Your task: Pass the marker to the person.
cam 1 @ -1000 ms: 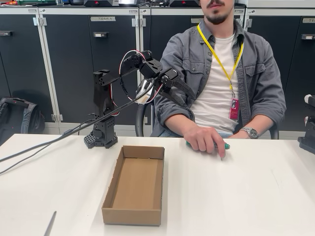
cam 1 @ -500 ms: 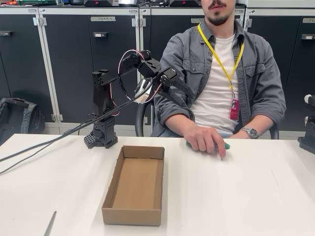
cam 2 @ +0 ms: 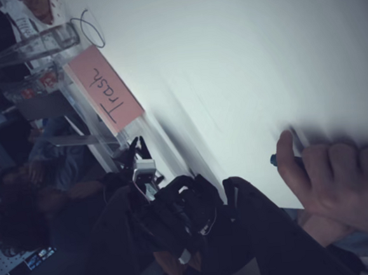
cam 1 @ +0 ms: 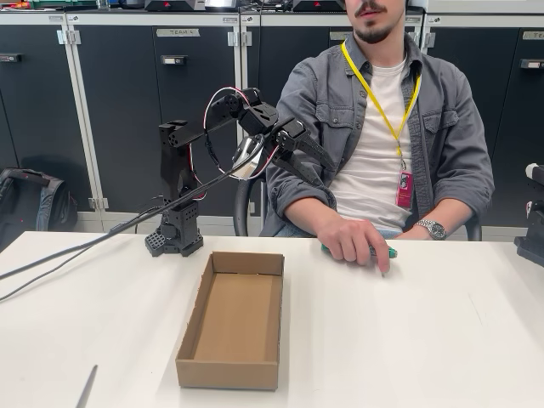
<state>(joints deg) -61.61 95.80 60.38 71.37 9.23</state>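
Observation:
The marker (cam 1: 389, 252) lies on the white table under the person's hand (cam 1: 355, 240); its green ends stick out to the left and right of the fingers. In the wrist view the same hand (cam 2: 340, 182) covers the marker (cam 2: 273, 160), with just a small greenish tip showing. The person (cam 1: 382, 127) sits behind the table, forearm resting on it. My gripper (cam 1: 330, 172) hangs in the air in front of the person's upper arm, well above and to the left of the hand. It is open and holds nothing.
An open cardboard box (cam 1: 189, 327) stands on the table in front of the arm's base (cam 1: 176, 234). A thin grey stick (cam 1: 87, 387) lies at the front left. Cables (cam 1: 76, 251) trail off left. A black device (cam 1: 534, 229) stands at the right edge. A pink "Trash" sign (cam 2: 107, 96) shows across the table.
The arm has stayed in place. The hand and the marker have stayed in place.

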